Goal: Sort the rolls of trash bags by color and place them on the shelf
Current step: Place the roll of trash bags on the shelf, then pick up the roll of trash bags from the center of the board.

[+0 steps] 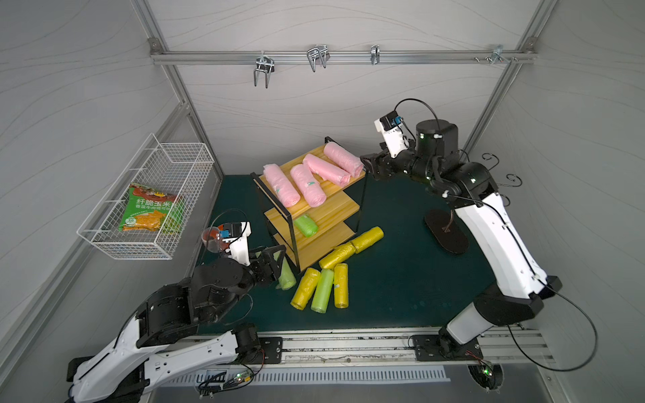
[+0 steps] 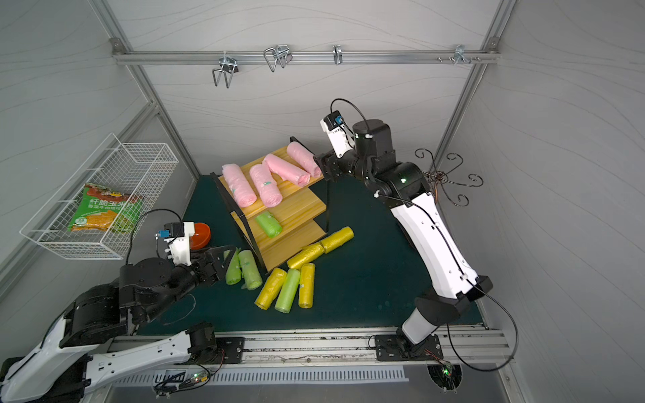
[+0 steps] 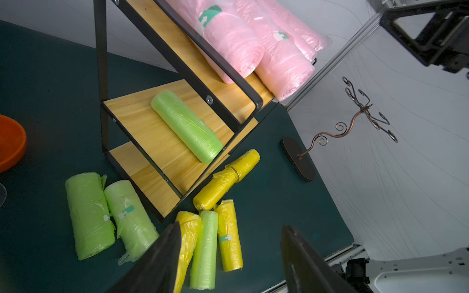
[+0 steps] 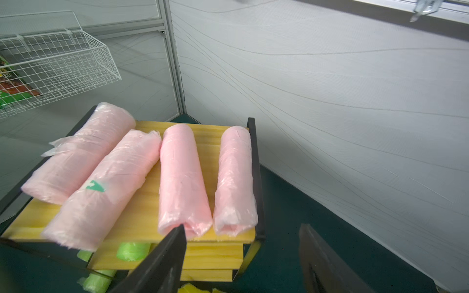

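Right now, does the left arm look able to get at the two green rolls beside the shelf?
Probably yes. The left gripper hangs open right by the green rolls, which lie uncovered on the mat; only the shelf stands close on one side.

Dim, even light, soft shadows on the green mat [image 1: 384, 300], wide-angle bending at edges, right wrist view slightly blurred

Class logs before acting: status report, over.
Left gripper open, empty, by lime green plastic rolls on mat; right gripper open, empty, beside top tier. Four pink plastic rolls atop black-framed wooden shelf, one green roll mid-tier. Yellow rolls crowd shelf's front.
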You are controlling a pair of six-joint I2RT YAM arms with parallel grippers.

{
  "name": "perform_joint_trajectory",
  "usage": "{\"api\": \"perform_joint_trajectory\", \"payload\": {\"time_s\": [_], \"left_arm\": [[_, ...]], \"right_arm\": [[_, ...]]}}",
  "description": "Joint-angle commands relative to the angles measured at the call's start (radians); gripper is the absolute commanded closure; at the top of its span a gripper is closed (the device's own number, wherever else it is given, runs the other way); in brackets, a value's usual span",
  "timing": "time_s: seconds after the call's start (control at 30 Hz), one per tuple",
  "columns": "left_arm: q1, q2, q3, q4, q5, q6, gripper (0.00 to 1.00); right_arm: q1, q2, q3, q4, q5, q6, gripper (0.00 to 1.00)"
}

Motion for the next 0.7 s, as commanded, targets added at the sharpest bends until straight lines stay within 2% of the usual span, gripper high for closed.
{"api": "perform_joint_trajectory", "payload": {"time_s": [0.0,0.27,0.33,0.43,0.57,0.67], "left_arm": [[-0.001,0.031,0.039,0.033,0.012,0.043,0.33],[-0.001,0.09,0.053,0.041,0.072,0.095,0.33],[-0.001,0.102,0.051,0.045,0.094,0.108,0.33],[-0.001,0.115,0.043,0.05,0.113,0.115,0.33],[-0.001,0.105,0.026,0.073,0.131,0.113,0.33],[-0.001,0.092,0.006,0.087,0.134,0.106,0.33]], "right_arm": [[-0.006,-0.131,-0.125,-0.001,0.036,0.107,0.25],[-0.005,-0.425,-0.55,-0.13,0.018,0.362,0.26],[-0.004,-0.483,-0.675,-0.145,-0.036,0.441,0.27],[0.007,-0.559,-0.894,-0.113,-0.185,0.546,0.28],[0.127,-0.655,-1.129,-0.022,-0.206,0.7,0.26],[0.2,-0.689,-1.247,0.072,-0.217,0.822,0.25]]}}
